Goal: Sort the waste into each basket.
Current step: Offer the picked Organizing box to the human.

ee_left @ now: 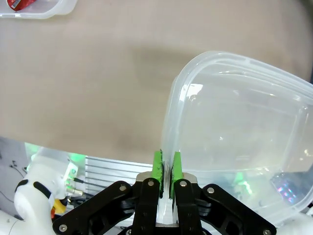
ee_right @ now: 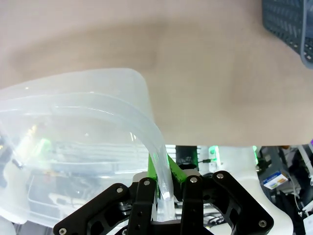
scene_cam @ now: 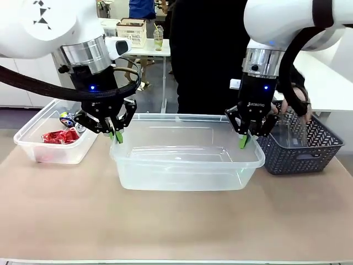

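A large clear basket (scene_cam: 182, 171) hangs empty over the table's middle. My left gripper (scene_cam: 117, 134) is shut on its left rim, and the left wrist view shows the green pads (ee_left: 157, 166) pinching the thin wall of this basket (ee_left: 234, 122). My right gripper (scene_cam: 244, 139) is shut on the right rim, with the basket's wall (ee_right: 73, 122) clamped in that gripper (ee_right: 164, 174). A smaller clear basket (scene_cam: 25, 141) at the left holds waste: a crushed red can (scene_cam: 59, 136) and a black-blue can (scene_cam: 69, 118). The large basket is held up off the table.
A dark grey lattice basket (scene_cam: 300, 154) stands at the right, close beside the large tub. A person's hand (scene_cam: 295, 107) reaches into it. The person in black stands at the far side. Bare tabletop lies in front of the tubs.
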Robot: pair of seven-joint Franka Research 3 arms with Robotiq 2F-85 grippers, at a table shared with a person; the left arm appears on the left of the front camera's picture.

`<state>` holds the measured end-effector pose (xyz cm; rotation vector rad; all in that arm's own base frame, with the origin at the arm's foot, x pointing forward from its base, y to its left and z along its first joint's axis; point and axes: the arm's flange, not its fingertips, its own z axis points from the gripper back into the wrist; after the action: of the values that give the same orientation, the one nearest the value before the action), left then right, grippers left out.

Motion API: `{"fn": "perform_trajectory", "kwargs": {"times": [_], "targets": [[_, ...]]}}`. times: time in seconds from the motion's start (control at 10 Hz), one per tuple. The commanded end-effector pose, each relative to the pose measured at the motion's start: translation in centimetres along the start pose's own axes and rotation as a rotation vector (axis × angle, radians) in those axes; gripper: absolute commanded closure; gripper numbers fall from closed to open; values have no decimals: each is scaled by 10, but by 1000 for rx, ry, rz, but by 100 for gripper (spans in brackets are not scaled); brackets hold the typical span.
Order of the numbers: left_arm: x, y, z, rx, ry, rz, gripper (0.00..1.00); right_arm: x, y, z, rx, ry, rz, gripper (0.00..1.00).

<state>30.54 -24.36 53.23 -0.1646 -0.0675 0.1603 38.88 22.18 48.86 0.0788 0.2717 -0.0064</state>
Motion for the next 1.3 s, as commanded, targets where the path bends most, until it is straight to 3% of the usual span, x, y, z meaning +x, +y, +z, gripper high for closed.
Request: {"fn": "perform_trajectory", "kwargs": {"times": [0.0,1.2], "targets": [[0,2,4,-9,-7,26,100,-3,1,3,-11,6,1,100],[0,2,4,-9,-7,26,100,-3,1,3,-11,6,1,100]]}}
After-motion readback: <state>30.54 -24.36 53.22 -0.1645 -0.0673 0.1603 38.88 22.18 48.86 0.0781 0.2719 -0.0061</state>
